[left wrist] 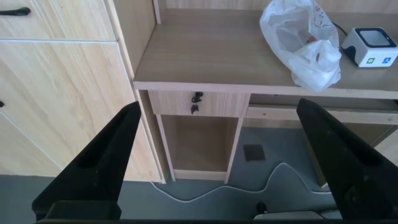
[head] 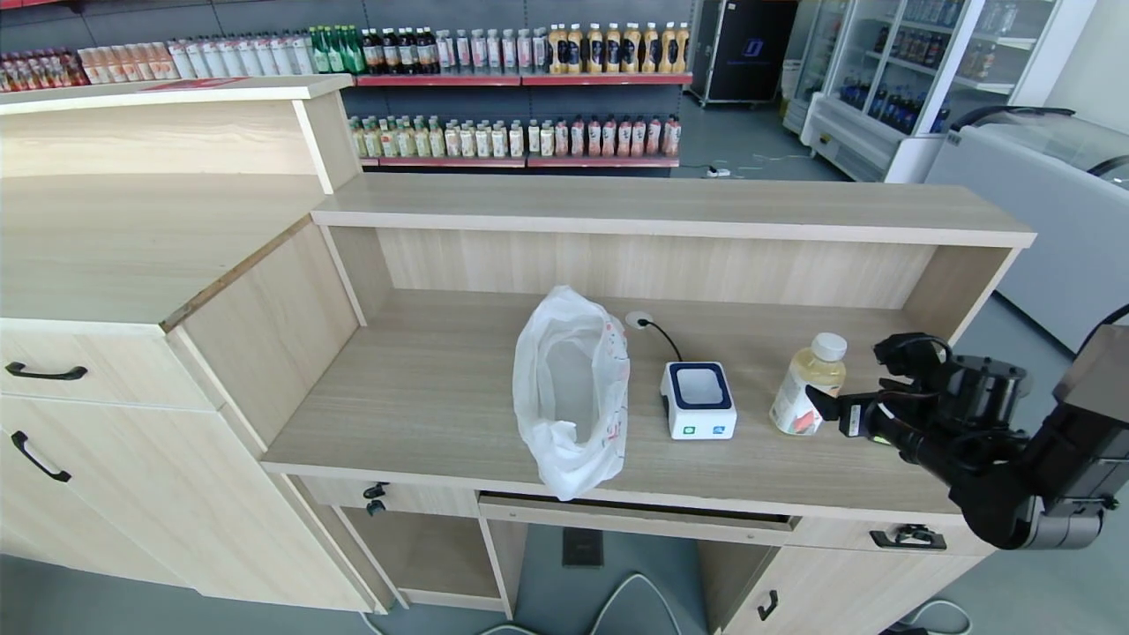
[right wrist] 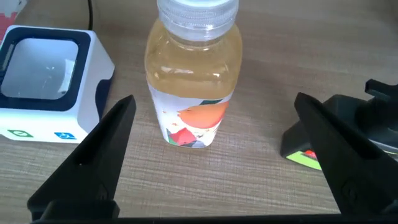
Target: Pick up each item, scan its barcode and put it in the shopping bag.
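Observation:
A bottle [head: 809, 385] of pale yellow drink with a white cap and a colourful label stands upright on the wooden counter [head: 441, 397], at its right. My right gripper [head: 852, 377] is open just right of the bottle, about level with its top. From the right wrist the bottle [right wrist: 193, 81] stands a little ahead of the wide-spread fingers [right wrist: 93, 162]. Left of the bottle sits the white barcode scanner [head: 697, 399], then the open white shopping bag [head: 573, 388]. My left gripper [left wrist: 217, 109] hangs open and empty, high in front of the counter's left end.
A raised back ledge [head: 670, 216] and side walls enclose the counter. The scanner's black cable [head: 661, 335] runs to a hole behind it. A taller cabinet with drawers [head: 88, 379] stands to the left. A key hangs in the lock [left wrist: 196, 102] under the counter.

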Motion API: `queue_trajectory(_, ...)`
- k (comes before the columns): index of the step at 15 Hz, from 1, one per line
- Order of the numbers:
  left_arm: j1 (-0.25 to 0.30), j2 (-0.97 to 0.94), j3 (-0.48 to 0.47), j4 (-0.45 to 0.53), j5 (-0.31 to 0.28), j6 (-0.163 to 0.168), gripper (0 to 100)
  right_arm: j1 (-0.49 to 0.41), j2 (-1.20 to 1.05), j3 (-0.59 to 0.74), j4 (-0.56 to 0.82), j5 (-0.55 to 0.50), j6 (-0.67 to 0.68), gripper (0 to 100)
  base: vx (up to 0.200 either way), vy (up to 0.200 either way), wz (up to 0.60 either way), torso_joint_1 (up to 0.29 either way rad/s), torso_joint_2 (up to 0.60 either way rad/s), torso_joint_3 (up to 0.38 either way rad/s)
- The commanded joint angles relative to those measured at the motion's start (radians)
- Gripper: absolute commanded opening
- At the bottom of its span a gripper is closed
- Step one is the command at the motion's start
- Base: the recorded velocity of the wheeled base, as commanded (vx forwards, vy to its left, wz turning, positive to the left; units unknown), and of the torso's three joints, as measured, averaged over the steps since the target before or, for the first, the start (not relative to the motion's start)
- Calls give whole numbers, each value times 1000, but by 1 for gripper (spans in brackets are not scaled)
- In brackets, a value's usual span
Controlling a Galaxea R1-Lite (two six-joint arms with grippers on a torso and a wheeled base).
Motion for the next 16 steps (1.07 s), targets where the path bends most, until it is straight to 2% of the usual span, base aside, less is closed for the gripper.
queue_trajectory(1, 0, 0, 0, 0, 0, 0, 100, 31, 51, -29, -5, -27, 0, 100, 0, 0, 0, 0, 0, 0)
queue_trajectory(14, 0, 0, 0, 0, 0, 0, 100, 111, 222, -260, 2, -82, -45, 100, 0, 0, 0, 0, 0, 0)
queue_trajectory(16, 0, 0, 0, 0, 0, 0, 100, 113, 238, -305, 38, -81, -45, 100, 0, 0, 0, 0, 0, 0)
